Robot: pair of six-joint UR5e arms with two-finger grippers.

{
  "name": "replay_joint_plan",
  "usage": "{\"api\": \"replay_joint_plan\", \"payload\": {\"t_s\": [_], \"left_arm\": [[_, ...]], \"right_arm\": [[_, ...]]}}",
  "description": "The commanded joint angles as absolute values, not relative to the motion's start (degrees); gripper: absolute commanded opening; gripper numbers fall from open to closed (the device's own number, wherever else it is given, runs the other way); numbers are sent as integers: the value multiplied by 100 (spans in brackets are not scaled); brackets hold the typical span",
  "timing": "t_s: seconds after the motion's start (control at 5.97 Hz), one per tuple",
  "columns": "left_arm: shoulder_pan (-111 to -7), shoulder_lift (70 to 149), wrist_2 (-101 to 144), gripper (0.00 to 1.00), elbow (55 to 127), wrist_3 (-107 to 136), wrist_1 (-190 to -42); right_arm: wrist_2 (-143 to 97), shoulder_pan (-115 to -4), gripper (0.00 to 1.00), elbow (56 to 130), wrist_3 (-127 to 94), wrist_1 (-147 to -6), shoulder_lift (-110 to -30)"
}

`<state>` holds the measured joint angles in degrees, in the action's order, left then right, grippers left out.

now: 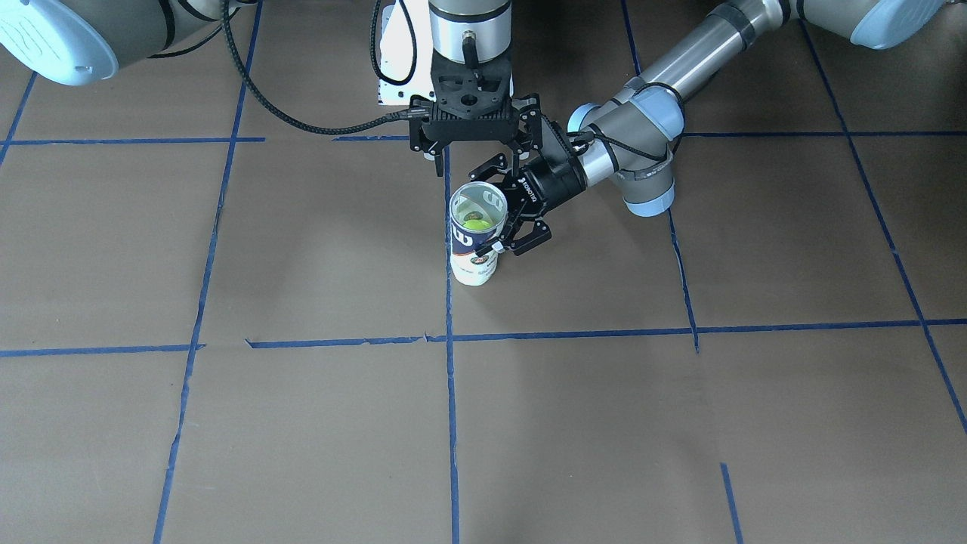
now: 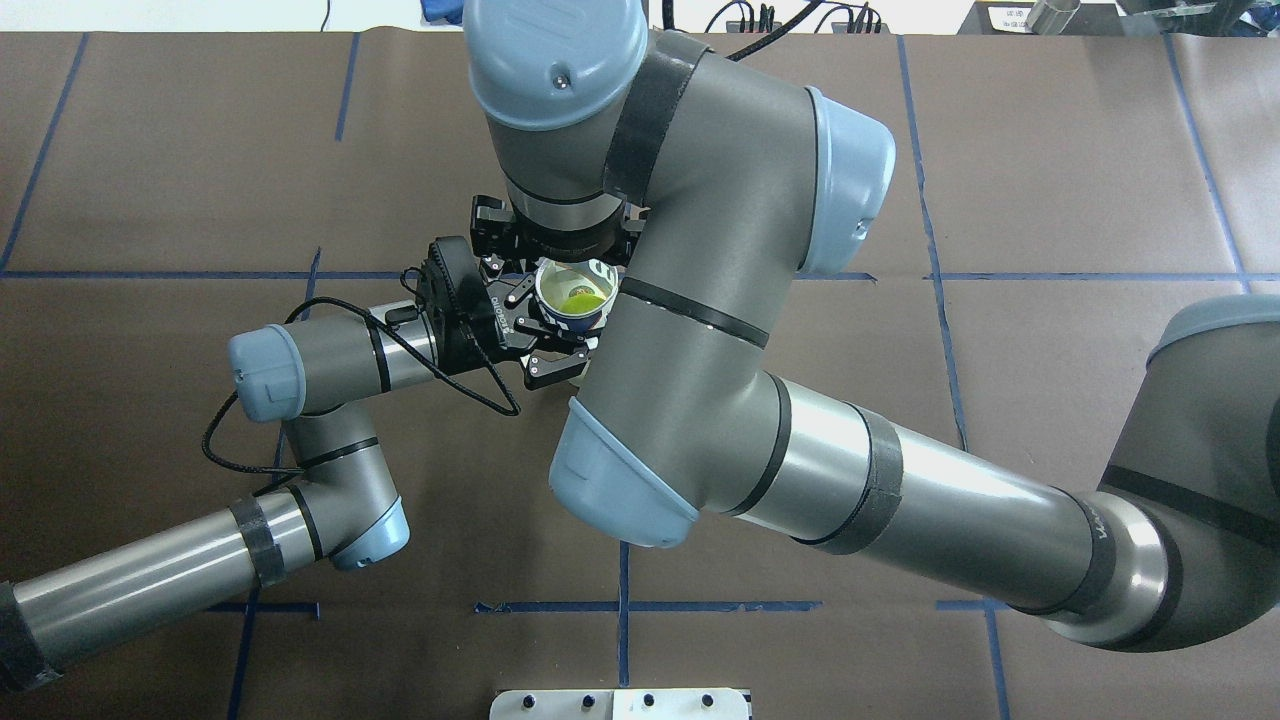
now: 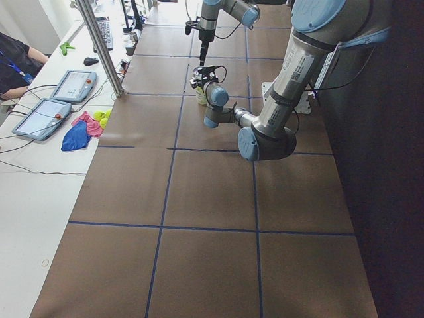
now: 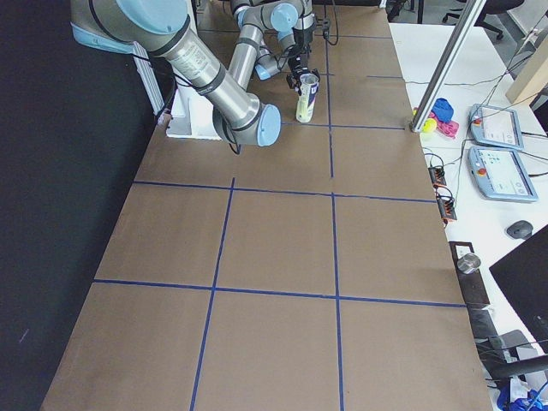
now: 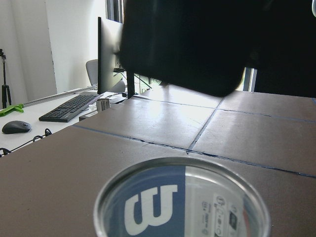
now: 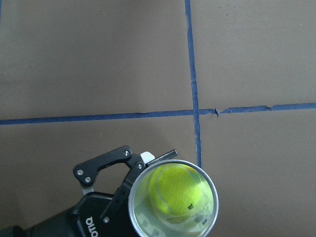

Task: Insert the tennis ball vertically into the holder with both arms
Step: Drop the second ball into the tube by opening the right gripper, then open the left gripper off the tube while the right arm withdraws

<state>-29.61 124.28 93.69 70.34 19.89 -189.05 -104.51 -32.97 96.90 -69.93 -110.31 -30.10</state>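
Note:
The holder (image 1: 476, 234), a clear Wilson can with a navy and white label, stands upright on the table. The tennis ball (image 1: 475, 224) lies inside it, below the metal-rimmed mouth; in the right wrist view the ball (image 6: 175, 190) shows straight down through the mouth. My left gripper (image 1: 508, 221) comes in level from the side and is shut on the can's upper wall, and its fingers (image 6: 106, 165) hug the can. My right gripper (image 1: 480, 162) points down just above and behind the mouth, open and empty. The can (image 2: 572, 295) also shows in the overhead view.
A white pedestal base (image 1: 393, 68) stands behind the can near the robot. My right arm's big elbow (image 2: 700, 300) hangs over the can's right side. Blue tape lines (image 1: 451, 423) grid the brown table. Tablets and cloths (image 3: 73, 126) lie on the side desk.

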Motion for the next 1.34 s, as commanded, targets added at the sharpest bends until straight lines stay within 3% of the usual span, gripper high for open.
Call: {"api": "replay_joint_plan", "payload": {"t_s": [0.0,0.34,0.67,1.17], "left_arm": [[-3093,12419,9378,89,7118,2256,-18905],[-3164,12384,9387,96,7513,2268,-18879],[-3216,12366,9387,96,7778,2285,-18861],[-3970,12384,9439,96,8164,2303,-17224]], "right_arm": [[-10703,-3627,100,10095,-6419,-11022,-3503],[-11282,-4382,100,10449,-5262,-11013,-4224],[-11625,-5041,100,10450,-4198,-11004,-4664],[-12277,-6499,100,10415,-1688,-10995,-5762]]}}
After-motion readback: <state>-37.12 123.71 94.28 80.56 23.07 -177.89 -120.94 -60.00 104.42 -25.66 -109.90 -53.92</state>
